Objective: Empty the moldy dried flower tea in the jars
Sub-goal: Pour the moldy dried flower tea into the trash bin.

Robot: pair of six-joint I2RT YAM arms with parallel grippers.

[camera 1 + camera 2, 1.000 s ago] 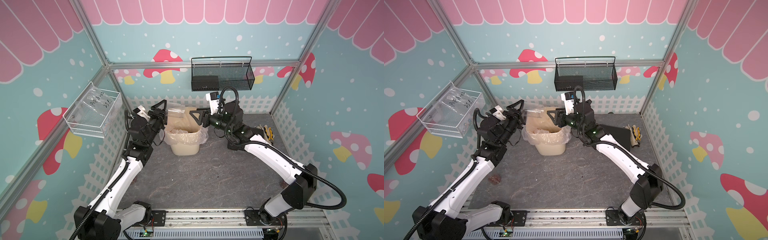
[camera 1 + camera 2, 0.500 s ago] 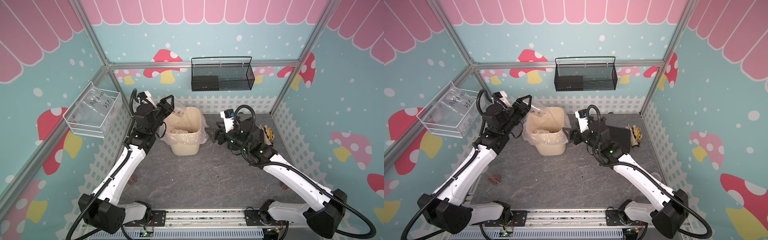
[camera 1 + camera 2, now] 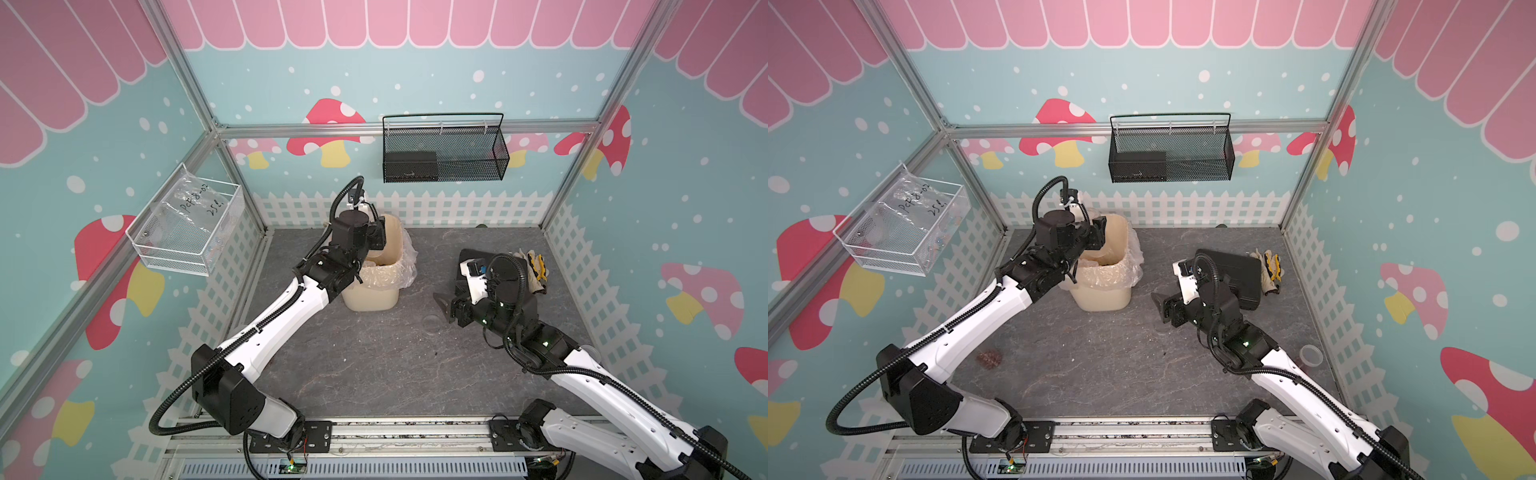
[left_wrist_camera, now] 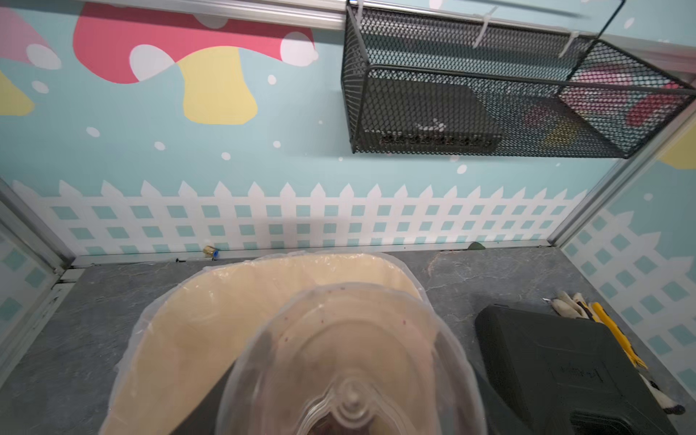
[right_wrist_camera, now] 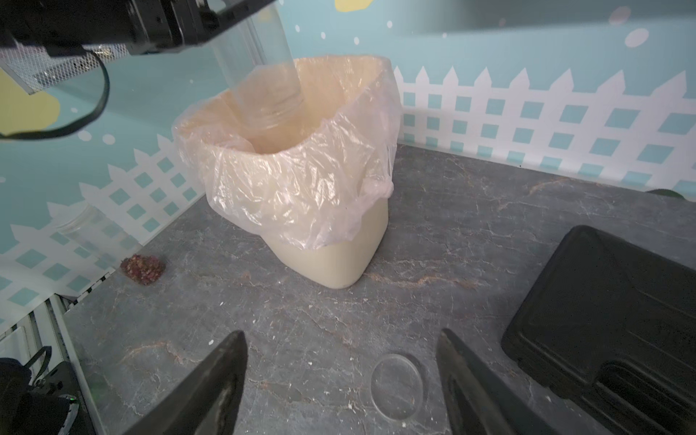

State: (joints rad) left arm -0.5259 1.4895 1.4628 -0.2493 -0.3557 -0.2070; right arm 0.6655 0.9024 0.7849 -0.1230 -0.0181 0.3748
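Note:
My left gripper (image 3: 376, 237) is shut on a clear jar (image 5: 263, 90), which is tipped mouth-down into the cream bin (image 3: 374, 297). In the left wrist view the jar (image 4: 350, 357) fills the foreground and hides the fingers; reddish specks cling to its wall. A clump of moldy dried flower tea (image 3: 990, 358) lies on the floor by the left wall, also in the right wrist view (image 5: 143, 268). My right gripper (image 5: 339, 335) hangs open well above the floor, right of the bin. A clear lid disc (image 5: 395, 386) lies flat on the floor below its fingers.
A black case (image 3: 469, 257) and gloves (image 3: 534, 266) lie at the back right. Another clear jar (image 5: 86, 229) sits by the left wall and one more (image 3: 1311, 356) near the right wall. A wire basket (image 3: 442, 153) hangs on the back wall.
My right gripper left the bin, came down on the right and opened wider, and the lid still lies on the floor. My left gripper swung the jar over the bin and tipped it in.

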